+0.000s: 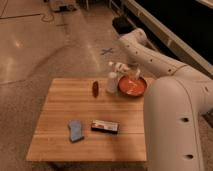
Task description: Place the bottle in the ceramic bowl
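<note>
While the white arm [150, 55] reaches in from the far right, the gripper [121, 68] hangs above the far right part of the wooden table [60, 130], above the far rim of the ceramic bowl [132, 86]. Its fingers are clamped nearly shut. A pale bottle [134, 74] appears at the gripper, above the bowl's far side; contact with the bowl cannot be judged. The bowl sits at the table's far right corner. Just beside it to the left stands a white upright container [111, 83], then a small dark reddish object [95, 88]. Near the front edge lie a blue sponge [76, 130] and a dark flat packet [105, 127].
</note>
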`<state>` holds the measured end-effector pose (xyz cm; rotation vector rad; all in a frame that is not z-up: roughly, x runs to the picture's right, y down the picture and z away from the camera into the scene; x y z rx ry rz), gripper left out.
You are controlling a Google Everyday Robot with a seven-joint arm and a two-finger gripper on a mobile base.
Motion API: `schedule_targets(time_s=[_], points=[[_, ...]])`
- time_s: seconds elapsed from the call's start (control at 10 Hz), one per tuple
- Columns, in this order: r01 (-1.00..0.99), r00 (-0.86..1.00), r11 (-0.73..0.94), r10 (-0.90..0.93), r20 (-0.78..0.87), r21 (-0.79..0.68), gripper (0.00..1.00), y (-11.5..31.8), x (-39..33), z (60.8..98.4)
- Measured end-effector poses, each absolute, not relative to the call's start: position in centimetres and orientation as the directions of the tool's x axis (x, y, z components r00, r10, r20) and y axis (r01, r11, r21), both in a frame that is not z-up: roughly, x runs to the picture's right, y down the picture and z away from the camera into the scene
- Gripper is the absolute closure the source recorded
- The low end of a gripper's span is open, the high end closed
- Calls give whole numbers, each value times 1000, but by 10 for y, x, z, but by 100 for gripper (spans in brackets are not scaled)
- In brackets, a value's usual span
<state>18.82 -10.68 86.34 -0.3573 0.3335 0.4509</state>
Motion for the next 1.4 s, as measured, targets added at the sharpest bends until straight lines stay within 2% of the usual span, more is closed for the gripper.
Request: schedule_targets(time_s=[0.2, 0.3, 0.5, 0.6, 0.7, 0.8, 0.9, 1.4], points=[[-498, 831, 835, 384, -402, -232, 91, -107, 196, 865], [-481, 845, 836, 361, -395, -265, 80, -97, 197, 869], [-473, 849, 837, 349, -396, -276, 64, -81, 205, 878], [-482, 844, 833, 358, -399, -272, 49, -74, 207, 886], [-477, 849, 833, 354, -393, -280, 40, -69, 206, 886], [-477, 850, 833, 355, -390, -280, 34, -67, 209, 884], [-473, 852, 835, 353, -387, -281, 31, -67, 207, 886], [-457, 863, 843, 343, -371, -284, 31, -63, 181, 892]])
